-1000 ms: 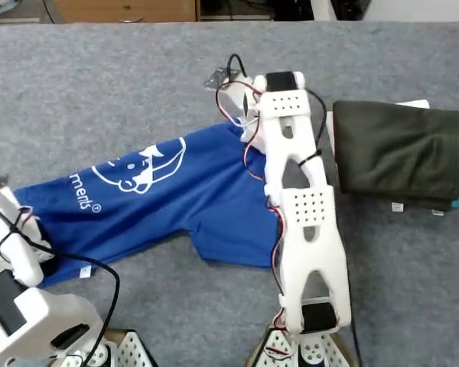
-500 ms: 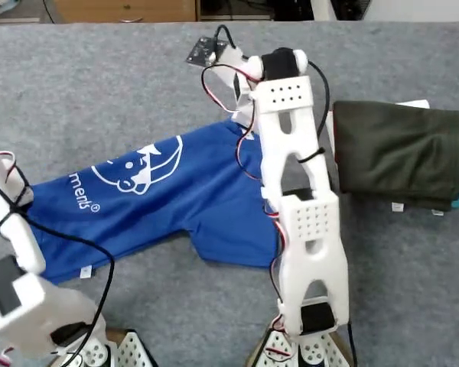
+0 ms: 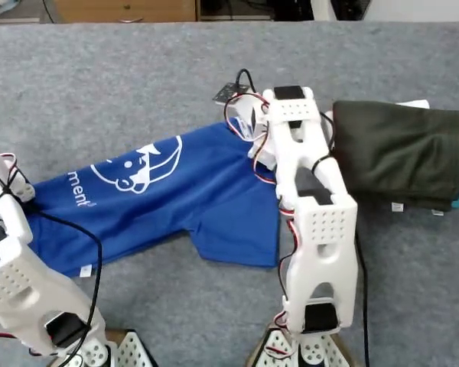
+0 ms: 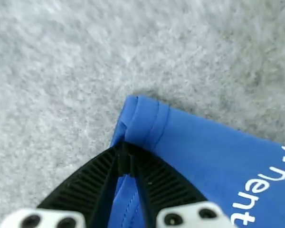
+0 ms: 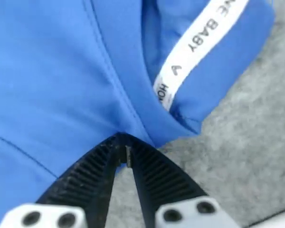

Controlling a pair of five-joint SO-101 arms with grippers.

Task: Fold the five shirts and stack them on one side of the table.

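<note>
Blue shirt (image 3: pixel 176 199), flat on the counter (image 3: pixel 99 92): my left tool (image 4: pixel 126 159) has come up to press on its hem, right tool (image 5: pixel 126 154) has drawn back empty at its collar; I judge the fold ready to begin.

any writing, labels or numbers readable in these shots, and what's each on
White lettering beside a white drawing on the blue shirt front: a partial word, running out of frame, so not quoted.
White tape inside the blue shirt's collar: dark capitals, broken word pieces only.
Small white tag at the blue shirt's hem: too small to read.
White tags by the dark green folded shirt: too small to read.
No numbers seen.
</note>
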